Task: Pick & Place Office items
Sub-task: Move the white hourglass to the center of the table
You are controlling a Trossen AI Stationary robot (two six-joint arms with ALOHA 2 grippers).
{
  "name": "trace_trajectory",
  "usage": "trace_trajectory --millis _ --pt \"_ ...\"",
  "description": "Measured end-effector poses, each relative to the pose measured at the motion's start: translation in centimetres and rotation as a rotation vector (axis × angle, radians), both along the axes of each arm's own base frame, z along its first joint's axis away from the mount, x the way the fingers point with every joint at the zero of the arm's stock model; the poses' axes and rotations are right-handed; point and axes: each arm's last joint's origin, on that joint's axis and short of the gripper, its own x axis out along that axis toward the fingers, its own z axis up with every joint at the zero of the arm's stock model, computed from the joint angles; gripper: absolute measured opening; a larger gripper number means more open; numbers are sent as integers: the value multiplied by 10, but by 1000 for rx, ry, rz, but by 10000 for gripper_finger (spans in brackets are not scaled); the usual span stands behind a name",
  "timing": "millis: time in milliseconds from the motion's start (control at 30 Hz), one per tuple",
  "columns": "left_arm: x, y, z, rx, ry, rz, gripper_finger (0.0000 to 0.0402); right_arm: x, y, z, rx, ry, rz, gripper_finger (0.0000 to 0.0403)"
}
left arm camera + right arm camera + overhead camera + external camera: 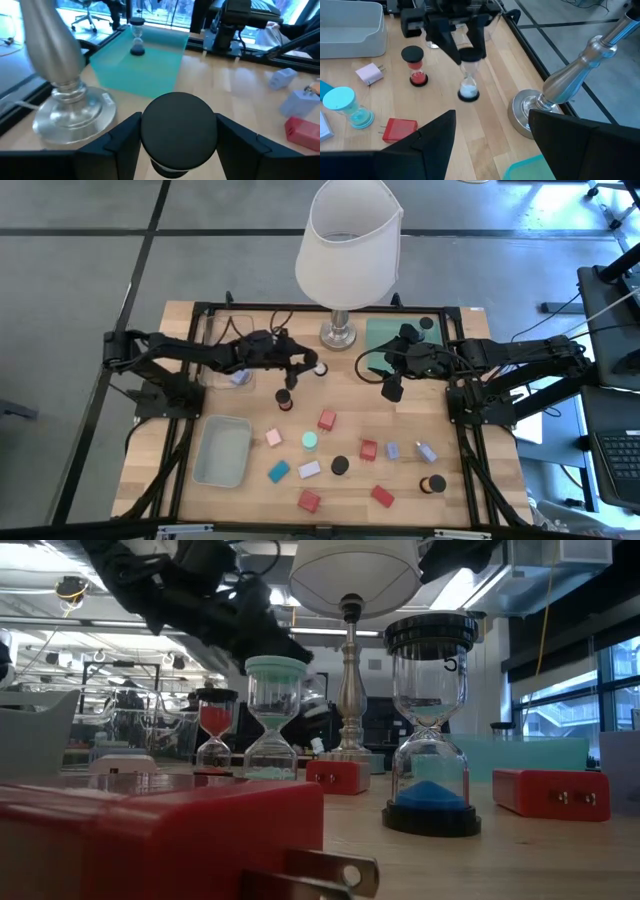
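Light wooden table (230, 515) with a black frame, strewn with small office items.

On it stand a lamp (340, 332) with a chrome foot and white shade at the far middle, a teal mat (388, 332) beside it carrying one small hourglass (427, 323), and a grey-blue bin (222, 451) near the left front. Scattered across the front half are red plug-like blocks (326, 420), pink (273, 437), lavender (309, 469) and teal (278, 472) pieces, and hourglass timers with black caps (340, 465), one with a mint cap (310, 440).
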Motion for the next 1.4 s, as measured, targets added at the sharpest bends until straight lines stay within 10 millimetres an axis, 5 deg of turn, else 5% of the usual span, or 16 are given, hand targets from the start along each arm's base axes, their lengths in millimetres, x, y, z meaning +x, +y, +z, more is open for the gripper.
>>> trace_trajectory --millis 267,467,1400 --pt "64 4 7 53 3 -60 209 0 0 0 0 0 0 253" --pt "91 4 6 108 -9 -47 209 0 0 0 0 0 0 253" --pt "84 5 -25 -5 270 8 217 0 0 0 0 0 1 253"
